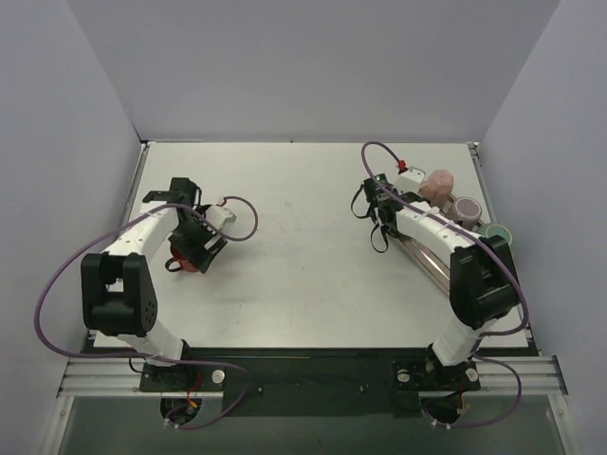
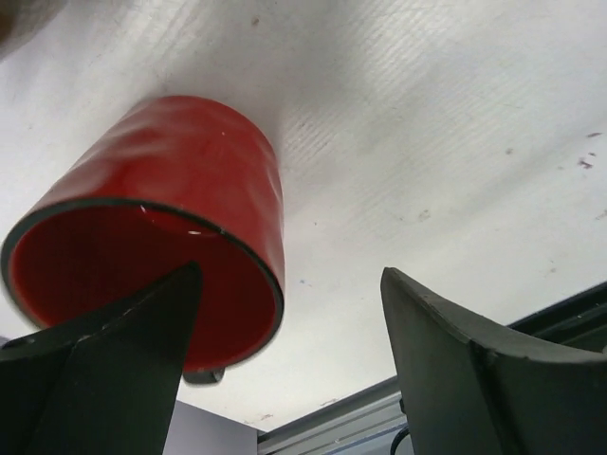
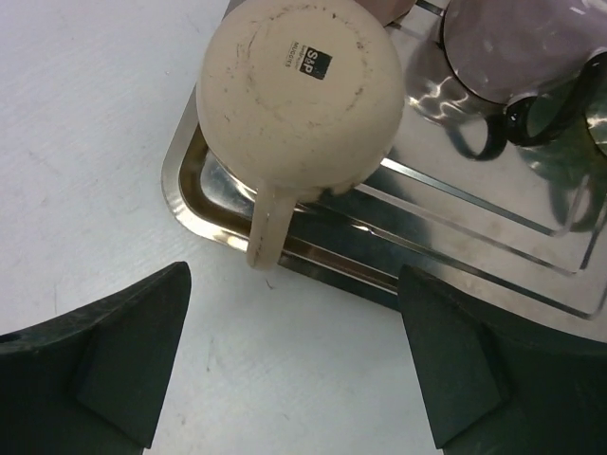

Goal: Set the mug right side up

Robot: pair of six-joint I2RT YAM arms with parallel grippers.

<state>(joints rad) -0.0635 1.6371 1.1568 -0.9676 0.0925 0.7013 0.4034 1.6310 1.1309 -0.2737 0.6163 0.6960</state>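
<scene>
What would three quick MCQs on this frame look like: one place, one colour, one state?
1. Where is the cream mug?
A) inside a bowl
B) on the metal tray
C) on the bare table

2. What colour is the mug at the left claw?
A) green
B) blue
C) red

3. How does the cream mug stand?
A) upside down
B) upright
C) on its side

Key:
1 B: the right wrist view shows it in the tray's corner, with its handle reaching over the rim.
2 C: the left wrist view shows red glaze inside and out.
3 A: its base, with the printed stamp, faces up.
</scene>
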